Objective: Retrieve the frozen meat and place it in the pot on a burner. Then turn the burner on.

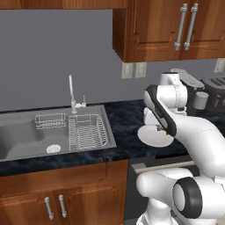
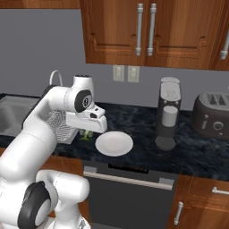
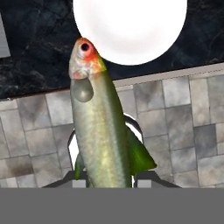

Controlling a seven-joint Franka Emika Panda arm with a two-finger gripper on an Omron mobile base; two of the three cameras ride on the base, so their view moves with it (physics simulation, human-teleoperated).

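Clenched on the frozen meat, a greenish-yellow fish with an orange-red head, gripped low on the body between the two dark tips of the pincer. Held in the air, head pointing away from the hand, tiled floor beneath and the dark marbled bench edge beyond. Just past the head, a white plate on the bench. From the right base view, pincer just left of the plate, coffee machine and toaster farther along.
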